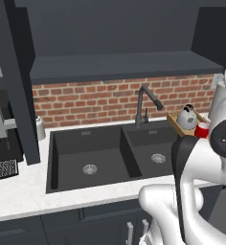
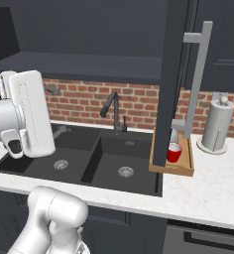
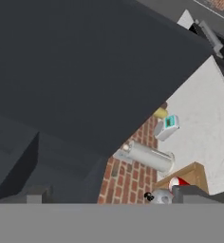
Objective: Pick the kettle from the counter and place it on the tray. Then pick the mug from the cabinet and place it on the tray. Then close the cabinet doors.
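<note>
Left base view: the kettle (image 1: 186,116) is seen standing upright on the tray (image 1: 175,119), and the mug (image 1: 201,129) stands on the same tray just beside it, partly hidden behind the white arm. The tray is placed on the counter (image 1: 19,191), to the right of the black sink (image 1: 110,153). From the right base view the mug (image 2: 174,153) is seen inside the tray (image 2: 171,167), and an open cabinet door (image 2: 171,64) with its silver bar handle (image 2: 197,74) hangs in front of the tray. The paper-towel roll (image 2: 217,124) stands on the counter near the tray. In the hand view the inner face of the open cabinet (image 3: 85,71) door is shown close up. The gripper (image 3: 111,197) is held wide open, and nothing is held between its fingertips (image 3: 192,192).
</note>
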### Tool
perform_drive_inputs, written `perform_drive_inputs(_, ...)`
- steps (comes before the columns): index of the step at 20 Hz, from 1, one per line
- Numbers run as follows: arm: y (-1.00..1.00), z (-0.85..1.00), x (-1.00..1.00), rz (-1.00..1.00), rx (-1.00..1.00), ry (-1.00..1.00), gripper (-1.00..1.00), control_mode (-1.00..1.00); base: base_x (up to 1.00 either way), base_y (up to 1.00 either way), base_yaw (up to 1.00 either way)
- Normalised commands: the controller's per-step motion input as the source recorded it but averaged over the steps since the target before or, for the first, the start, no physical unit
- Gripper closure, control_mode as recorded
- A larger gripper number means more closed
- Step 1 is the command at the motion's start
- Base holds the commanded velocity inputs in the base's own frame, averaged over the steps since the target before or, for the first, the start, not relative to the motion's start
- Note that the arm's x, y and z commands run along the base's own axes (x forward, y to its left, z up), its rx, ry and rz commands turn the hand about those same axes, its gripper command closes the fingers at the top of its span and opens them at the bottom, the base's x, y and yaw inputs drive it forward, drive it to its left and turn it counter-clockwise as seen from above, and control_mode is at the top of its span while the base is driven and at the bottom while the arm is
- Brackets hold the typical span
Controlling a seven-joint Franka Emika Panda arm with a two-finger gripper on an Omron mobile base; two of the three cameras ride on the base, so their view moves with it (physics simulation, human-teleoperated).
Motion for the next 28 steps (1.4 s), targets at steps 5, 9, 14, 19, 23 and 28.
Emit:
perform_drive_inputs(5,0.01,0.0,-0.28,0.0,0.0,-0.07,-1.0,-1.0,0.0,0.0,0.0)
perform_drive_inputs(9,0.0,0.0,-0.23,-0.02,0.0,-0.04,-1.0,-1.0,0.0,0.0,0.0)
perform_drive_inputs(14,0.0,0.0,-0.21,-0.06,0.0,-0.03,-1.0,-1.0,0.0,0.0,0.0)
perform_drive_inputs(19,0.0,0.0,-0.29,-0.1,0.0,-0.08,-1.0,-1.0,0.0,0.0,0.0)
perform_drive_inputs(23,0.0,0.01,-0.33,-0.12,0.0,-0.1,-1.0,-1.0,0.0,0.0,0.0)
perform_drive_inputs(28,0.0,0.03,-0.3,-0.12,0.0,-0.09,-1.0,-1.0,0.0,0.0,0.0)
